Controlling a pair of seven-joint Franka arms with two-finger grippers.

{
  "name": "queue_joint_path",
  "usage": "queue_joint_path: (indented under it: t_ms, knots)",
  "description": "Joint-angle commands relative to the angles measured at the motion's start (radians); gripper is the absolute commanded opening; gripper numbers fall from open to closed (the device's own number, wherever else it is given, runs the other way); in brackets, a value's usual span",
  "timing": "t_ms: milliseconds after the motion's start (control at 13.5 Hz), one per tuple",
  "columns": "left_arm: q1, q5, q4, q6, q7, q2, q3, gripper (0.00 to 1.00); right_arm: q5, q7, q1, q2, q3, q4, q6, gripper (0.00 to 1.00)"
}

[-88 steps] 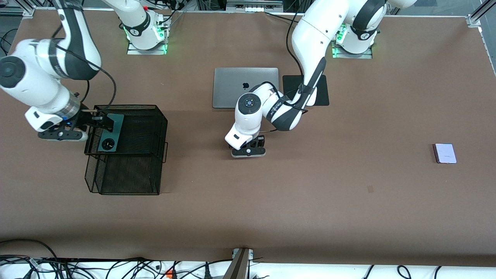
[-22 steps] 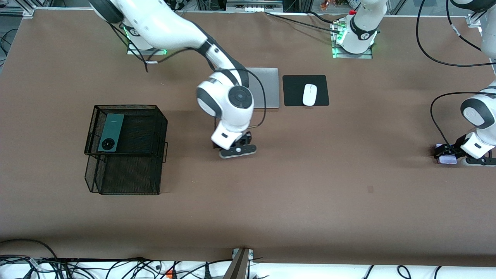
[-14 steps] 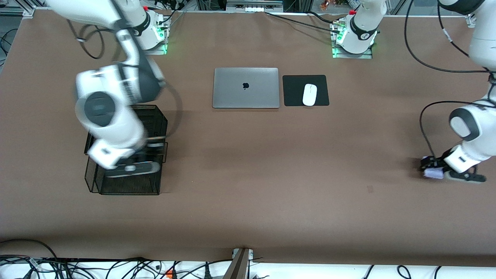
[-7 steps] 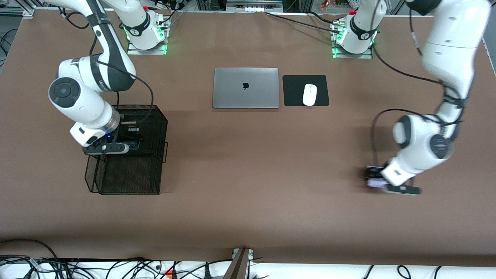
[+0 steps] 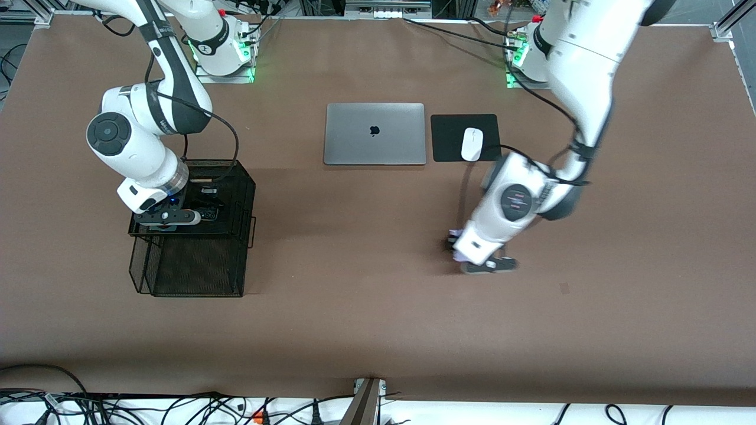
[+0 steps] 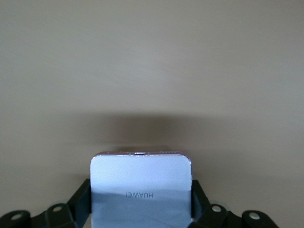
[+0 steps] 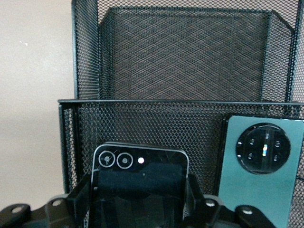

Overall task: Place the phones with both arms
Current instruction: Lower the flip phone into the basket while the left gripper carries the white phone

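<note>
My right gripper [image 5: 207, 203] is over the upper tier of the black mesh basket [image 5: 236, 195] and is shut on the small black phone [image 5: 208, 211]. In the right wrist view the black phone [image 7: 140, 166] sits between the fingers [image 7: 76, 197]. The long dark-green phone [image 7: 261, 175] lies beside it on that tier. The front view hides the green phone under the right wrist. My left gripper [image 5: 453, 243] is over the table's middle, shut on the lilac-white phone [image 5: 456, 254]. The left wrist view shows that phone [image 6: 141, 173] held flat above bare table.
A silver laptop [image 5: 374, 134] lies closed between the arm bases. Beside it a white mouse [image 5: 472, 143] sits on a black mouse pad [image 5: 449, 139]. The basket's lower tier [image 5: 189, 268] juts toward the front camera.
My left arm has carried the lilac-white phone from the left arm's end of the table to its middle. My right gripper has stayed over the basket's upper tier with the black phone.
</note>
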Motion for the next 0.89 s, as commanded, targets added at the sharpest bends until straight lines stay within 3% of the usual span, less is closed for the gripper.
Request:
queue_joint_path:
  t_ms: [0, 222, 296, 370, 443, 517, 665, 813]
  knots:
    - [-0.165, -0.001, 0.207, -0.057, -0.163, 0.134, 0.076, 0.0, 0.022, 0.001, -0.006, -0.039, 0.004, -0.046, 0.033, 0.12]
    - [-0.322, -0.003, 0.337, -0.058, -0.271, 0.241, 0.152, 0.0, 0.022, 0.01, -0.007, -0.028, 0.002, -0.049, 0.044, 0.2]
    - [-0.348, -0.003, 0.36, -0.058, -0.289, 0.26, 0.157, 0.0, 0.022, 0.01, -0.009, -0.027, 0.002, -0.048, 0.044, 0.33]
    - [-0.368, -0.004, 0.368, -0.058, -0.291, 0.268, 0.157, 0.0, 0.022, 0.01, -0.009, -0.024, 0.002, -0.048, 0.044, 0.53]
    - [-0.379, -0.004, 0.371, -0.058, -0.291, 0.272, 0.159, 0.0, 0.022, 0.011, -0.009, -0.02, 0.002, -0.046, 0.045, 0.66]
    - [-0.402, -0.003, 0.382, -0.058, -0.291, 0.28, 0.159, 0.0, 0.022, 0.011, -0.01, -0.017, 0.002, -0.046, 0.051, 0.7]
    - [-0.437, -0.003, 0.405, -0.06, -0.293, 0.3, 0.179, 0.0, 0.022, 0.016, -0.01, -0.014, 0.001, -0.043, 0.057, 0.97]
    - [-0.471, -0.003, 0.413, -0.06, -0.296, 0.315, 0.206, 0.0, 0.022, 0.018, -0.01, -0.014, 0.001, -0.038, 0.056, 0.99]
